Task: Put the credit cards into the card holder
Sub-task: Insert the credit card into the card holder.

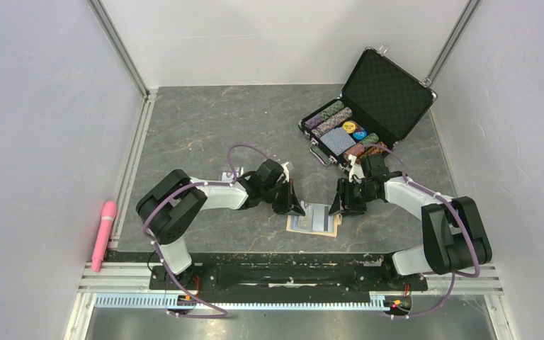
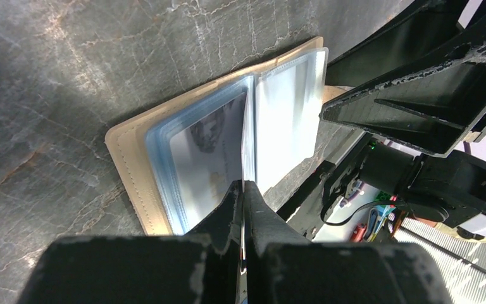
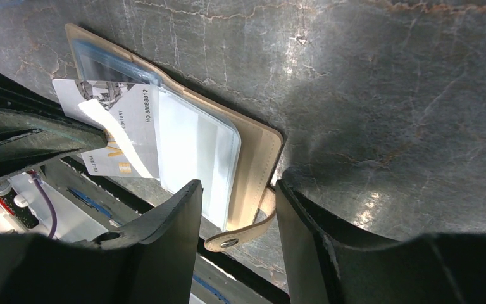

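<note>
The tan card holder (image 1: 314, 221) lies open on the table between the two grippers, its light blue and clear pockets facing up (image 2: 215, 145). My left gripper (image 2: 245, 187) is shut on a credit card, seen edge-on there. In the right wrist view this card (image 3: 123, 136) is pale with a gold chip, and one end lies over the holder's left pockets (image 3: 111, 66). My right gripper (image 3: 237, 185) is open, its fingers astride the holder's right edge (image 3: 256, 158), with the snap strap (image 3: 237, 237) between them. A card-like sheet shows inside a left pocket (image 2: 202, 142).
The open black poker-chip case (image 1: 368, 113) stands at the back right with chips and a blue deck. A pink object (image 1: 104, 234) lies outside the left rail. A small pale flat thing (image 1: 226, 173) lies by the left arm. The table's front edge runs just below the holder.
</note>
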You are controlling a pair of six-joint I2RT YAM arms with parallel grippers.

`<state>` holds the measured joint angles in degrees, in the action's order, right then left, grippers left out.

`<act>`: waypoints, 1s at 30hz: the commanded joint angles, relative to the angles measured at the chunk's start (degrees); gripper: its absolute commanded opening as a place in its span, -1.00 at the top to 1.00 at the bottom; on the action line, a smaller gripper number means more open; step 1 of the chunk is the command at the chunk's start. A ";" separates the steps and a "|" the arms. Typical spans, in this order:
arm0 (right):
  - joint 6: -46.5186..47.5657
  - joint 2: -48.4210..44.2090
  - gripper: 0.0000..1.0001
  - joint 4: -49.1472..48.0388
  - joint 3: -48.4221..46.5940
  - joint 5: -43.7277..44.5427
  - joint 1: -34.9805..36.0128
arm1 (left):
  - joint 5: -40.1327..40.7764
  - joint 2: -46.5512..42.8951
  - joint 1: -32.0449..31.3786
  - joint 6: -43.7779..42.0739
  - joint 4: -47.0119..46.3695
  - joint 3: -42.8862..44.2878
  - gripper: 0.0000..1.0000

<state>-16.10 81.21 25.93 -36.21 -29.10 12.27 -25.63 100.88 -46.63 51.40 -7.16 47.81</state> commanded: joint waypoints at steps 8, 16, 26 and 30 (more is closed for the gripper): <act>0.54 0.10 0.00 -1.06 1.84 1.68 0.19 | 3.23 -3.08 -0.30 1.70 -2.64 -1.28 0.95; 0.54 0.35 0.00 -1.03 1.67 1.68 0.21 | 3.22 -4.81 -0.38 1.60 -2.86 -1.23 0.95; 0.97 0.85 0.00 -1.06 1.83 1.50 0.19 | 0.49 0.03 -0.82 1.95 -5.15 0.59 0.96; 1.01 0.89 0.00 -1.05 2.02 1.50 0.20 | 0.31 0.88 -1.00 1.87 -5.23 1.03 0.96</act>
<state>-16.08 81.06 25.26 -35.83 -29.74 12.27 -24.27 100.84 -47.07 52.88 -10.02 46.87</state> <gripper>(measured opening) 0.499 0.032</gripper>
